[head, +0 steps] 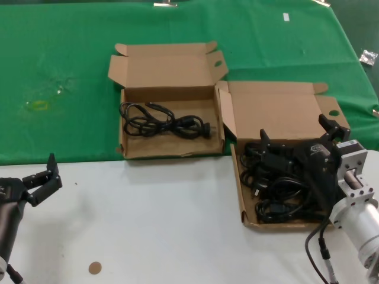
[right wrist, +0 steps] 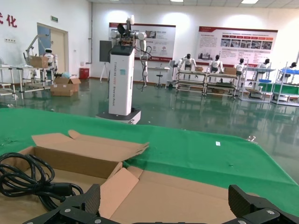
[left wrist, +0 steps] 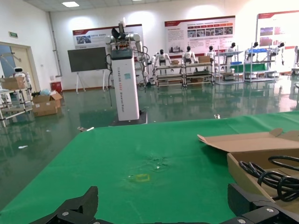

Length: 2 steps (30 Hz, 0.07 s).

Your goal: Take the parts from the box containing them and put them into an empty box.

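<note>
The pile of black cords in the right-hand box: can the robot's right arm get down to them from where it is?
Probably yes. The right gripper hangs open directly above the cords in their box, whose lid is folded back, so nothing covers them. The left gripper sits far off, out of the way.

My table is white on the near side, and a green cloth covers its far part. Two open cardboard boxes lie on it, touching at their corners. The far, left-hand box sits on the cloth with its front edge at the seam, one black cord bundle inside. The right-hand box straddles cloth and white top, nearer to me, and is packed with black cords. A small brown disc lies on the white part, near left. A little clear packet rests on the floor beyond the cloth's right edge, and a yellowish smear marks the cloth at far left.
</note>
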Tool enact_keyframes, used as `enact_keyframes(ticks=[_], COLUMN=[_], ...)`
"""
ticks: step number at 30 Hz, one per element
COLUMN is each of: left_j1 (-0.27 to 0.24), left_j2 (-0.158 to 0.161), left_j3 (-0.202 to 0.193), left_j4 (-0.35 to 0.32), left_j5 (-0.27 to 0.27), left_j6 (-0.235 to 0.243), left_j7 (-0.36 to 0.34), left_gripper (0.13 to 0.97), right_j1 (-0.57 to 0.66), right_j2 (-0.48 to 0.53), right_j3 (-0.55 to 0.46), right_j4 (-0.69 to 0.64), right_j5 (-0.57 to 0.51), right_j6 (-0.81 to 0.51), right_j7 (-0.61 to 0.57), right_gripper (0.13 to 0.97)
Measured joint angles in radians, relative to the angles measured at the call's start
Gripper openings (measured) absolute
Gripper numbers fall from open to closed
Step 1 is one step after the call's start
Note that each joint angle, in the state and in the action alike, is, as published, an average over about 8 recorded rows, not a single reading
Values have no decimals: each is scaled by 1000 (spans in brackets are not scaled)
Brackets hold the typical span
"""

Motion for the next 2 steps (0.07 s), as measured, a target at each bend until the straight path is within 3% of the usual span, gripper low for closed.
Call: enact_keyframes(ticks=[2], left_j1=[0], left_j2=[0], left_j3=[0], left_j4=[0], left_j5=[0], left_j6=[0], left_j7=[0], left_gripper=[966], right_j1=[0], right_j2=[0], right_j3=[0], right_j4=[0], right_j5=[0], right_j6=[0], right_j7=[0], right_gripper=[966])
